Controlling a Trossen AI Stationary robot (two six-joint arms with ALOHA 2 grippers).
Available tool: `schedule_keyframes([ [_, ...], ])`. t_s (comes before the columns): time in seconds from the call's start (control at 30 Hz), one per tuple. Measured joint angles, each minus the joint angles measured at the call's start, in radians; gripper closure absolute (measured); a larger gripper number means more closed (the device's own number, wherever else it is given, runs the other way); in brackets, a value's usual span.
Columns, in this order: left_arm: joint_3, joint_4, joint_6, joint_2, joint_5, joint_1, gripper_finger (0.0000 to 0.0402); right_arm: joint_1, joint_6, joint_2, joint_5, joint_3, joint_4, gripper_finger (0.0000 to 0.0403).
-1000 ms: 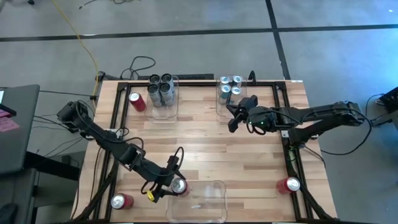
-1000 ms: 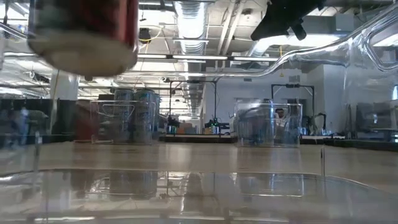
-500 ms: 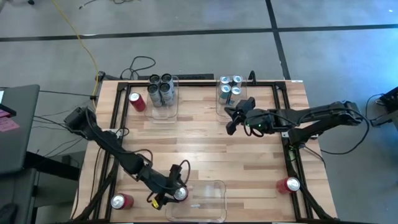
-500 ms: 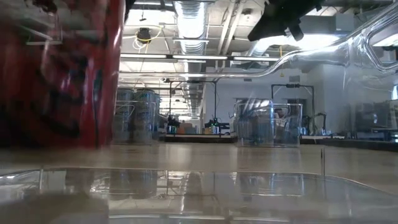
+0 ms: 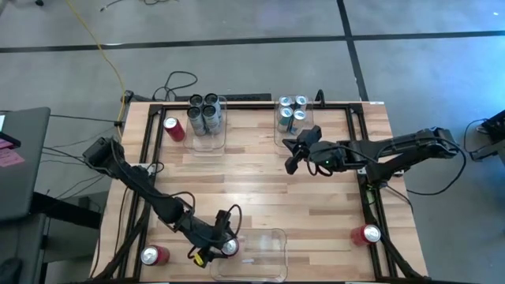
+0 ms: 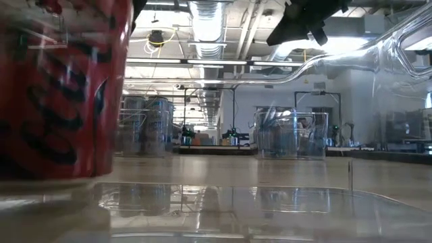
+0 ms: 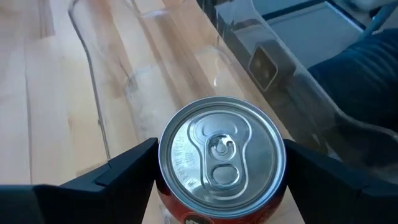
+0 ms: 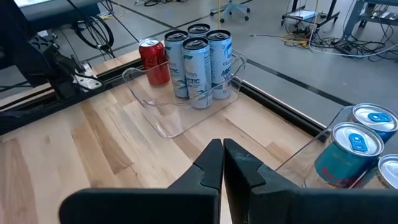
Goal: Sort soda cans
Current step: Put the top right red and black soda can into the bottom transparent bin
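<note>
A red can (image 7: pixel 222 155) stands upright between the fingers of the left gripper (image 5: pixel 225 246), which pinch it from both sides; its silver top faces up. It sits at the left end of a clear bin (image 5: pixel 264 260) by the near edge of the bench (image 5: pixel 260 189), and in the low view it fills the left side, its base resting on the bin's floor (image 6: pixel 202 209).

Another red can (image 5: pixel 155 255) stands at the near left corner of the bench, well apart from the bin, and a third (image 5: pixel 368 233) stands near the right edge. A fourth red can (image 5: pixel 173 128) stands by the far left corner, just beside a far bin (image 5: pixel 209 140) holding four silver-blue cans (image 5: pixel 204 113). A second far bin (image 5: pixel 286 136) toward the far right holds blue-topped cans (image 5: pixel 293 110).

The right gripper (image 5: pixel 293 155) hangs over the bench just near that second far bin, its jaws pressed together, holding nothing
</note>
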Motion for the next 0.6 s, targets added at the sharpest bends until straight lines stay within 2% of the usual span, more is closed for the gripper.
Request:
schedule_keyframes([
  [0.37, 0.000, 0.001, 0.038, 0.000, -0.016, -0.019, 0.0088, 0.000, 0.000, 0.000, -0.001, 0.000, 0.006, 0.0371],
  [0.6, 0.001, -0.013, -0.012, -0.002, -0.020, -0.014, 0.0054, 0.000, 0.001, 0.000, -0.001, 0.000, 0.007, 0.0371],
])
